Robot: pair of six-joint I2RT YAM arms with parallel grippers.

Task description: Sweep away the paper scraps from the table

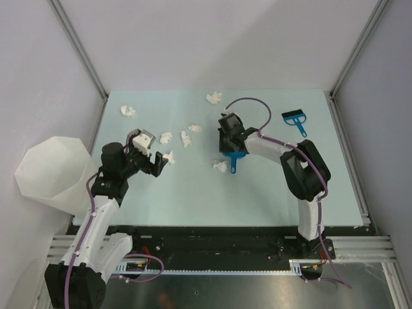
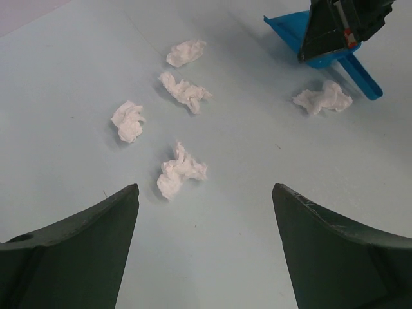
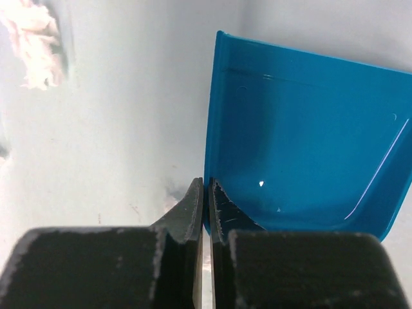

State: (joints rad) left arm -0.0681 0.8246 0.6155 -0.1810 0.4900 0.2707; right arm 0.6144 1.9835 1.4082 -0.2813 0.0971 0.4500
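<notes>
Several crumpled white paper scraps lie on the pale green table (image 1: 270, 193): one (image 1: 170, 156) just past my left gripper, others (image 1: 166, 137) (image 1: 186, 138) behind it, and one (image 1: 220, 165) beside the blue dustpan (image 1: 232, 158). My left gripper (image 1: 150, 153) hangs open over the table's left part. In the left wrist view, the nearest scrap (image 2: 181, 170) lies just beyond the open left gripper (image 2: 205, 190), which holds nothing. My right gripper (image 3: 206, 187) is shut on the side wall of the dustpan (image 3: 302, 129), which sits near the table's middle.
A small blue brush (image 1: 295, 120) lies at the back right of the table. A translucent white bin (image 1: 51, 172) stands off the table's left edge. More scraps lie near the back edge (image 1: 214, 98) and at the back left (image 1: 128, 111).
</notes>
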